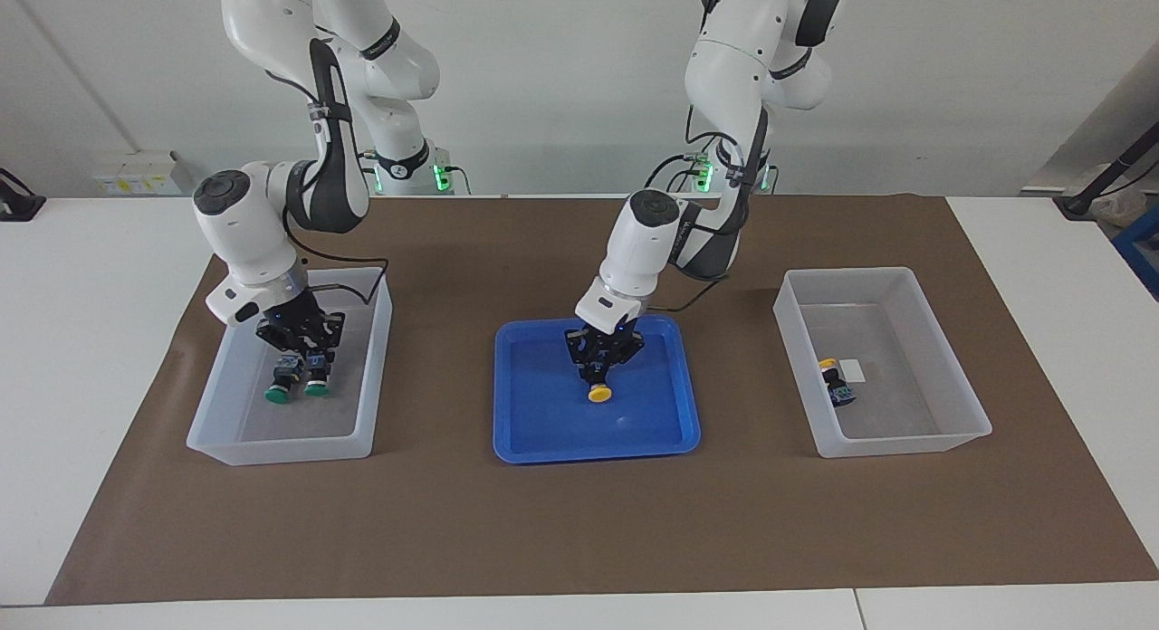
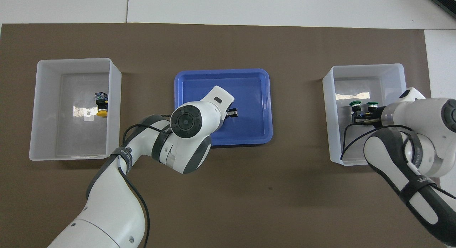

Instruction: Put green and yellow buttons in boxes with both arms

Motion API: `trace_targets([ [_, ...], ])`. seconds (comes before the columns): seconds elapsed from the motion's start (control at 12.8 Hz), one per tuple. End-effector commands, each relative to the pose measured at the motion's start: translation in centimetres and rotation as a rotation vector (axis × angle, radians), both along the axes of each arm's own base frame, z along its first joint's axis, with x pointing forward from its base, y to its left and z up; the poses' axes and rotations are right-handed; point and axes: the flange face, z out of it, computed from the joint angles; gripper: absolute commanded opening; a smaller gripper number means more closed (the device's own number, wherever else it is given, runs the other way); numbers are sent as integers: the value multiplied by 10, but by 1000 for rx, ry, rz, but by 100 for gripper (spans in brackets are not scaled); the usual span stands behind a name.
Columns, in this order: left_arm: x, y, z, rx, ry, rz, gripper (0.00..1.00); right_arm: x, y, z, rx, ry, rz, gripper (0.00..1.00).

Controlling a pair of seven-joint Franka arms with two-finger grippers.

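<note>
The yellow button (image 1: 598, 390) is gripped by the left hand (image 1: 600, 366) in the blue tray (image 1: 543, 435), cap pointed away from the robots; a green button (image 1: 316, 383) is clasped by the right hand (image 1: 306, 354).

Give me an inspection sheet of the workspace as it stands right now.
Surface: brown mat over a white table.
Job's things: two green buttons side by side in the clear box at the right arm's end; one yellow button in the blue tray; another yellow button in the clear box at the left arm's end.
Clutter: nothing seen.
Grippers: right gripper shut on one green button, low in its box; left gripper shut on the tray's yellow button.
Cables: black cables along both arms, one looping over the green buttons' box.
Surroundings: white wall, wall sockets.
</note>
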Motion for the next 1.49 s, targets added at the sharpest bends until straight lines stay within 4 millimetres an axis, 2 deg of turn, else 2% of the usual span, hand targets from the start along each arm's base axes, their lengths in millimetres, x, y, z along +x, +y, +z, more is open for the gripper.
trace_targets([
  [0.0, 30, 10, 40, -1, 36, 30, 0, 0, -4, 1, 5, -14, 3, 90],
  [0.08, 36, 11, 57, -3, 37, 32, 0, 3, -4, 9, 7, -26, -5, 95],
  [0.16, 41, 22, 73, 2, 48, 46, 0, 6, -2, 17, 9, -30, -18, 100],
  [0.24, 42, 36, 97, 2, 51, 59, 0, 8, 0, 30, 10, -26, -22, 100],
  [0.47, 36, 82, 166, 30, 100, 90, 0, 18, 2, 84, 22, 18, -74, 100],
  [0.71, 44, 147, 223, 61, 141, 137, 0, 15, 10, 151, 27, 68, -113, 100],
  [0.86, 47, 214, 262, 68, 124, 148, 0, 18, 22, 186, 28, 74, -116, 100],
  [0.94, 47, 253, 275, 82, 126, 134, 0, 21, 27, 201, 27, 72, -124, 100],
  [1.1, 49, 327, 277, 114, 140, 56, 0, 25, 36, 221, 24, 70, -132, 100],
  [1.25, 45, 386, 266, 131, 132, 10, 0, 26, 34, 233, 19, 53, -133, 100],
  [1.41, 31, 423, 245, 148, 114, -41, 0, 25, 33, 241, 1, 49, -128, 100],
])
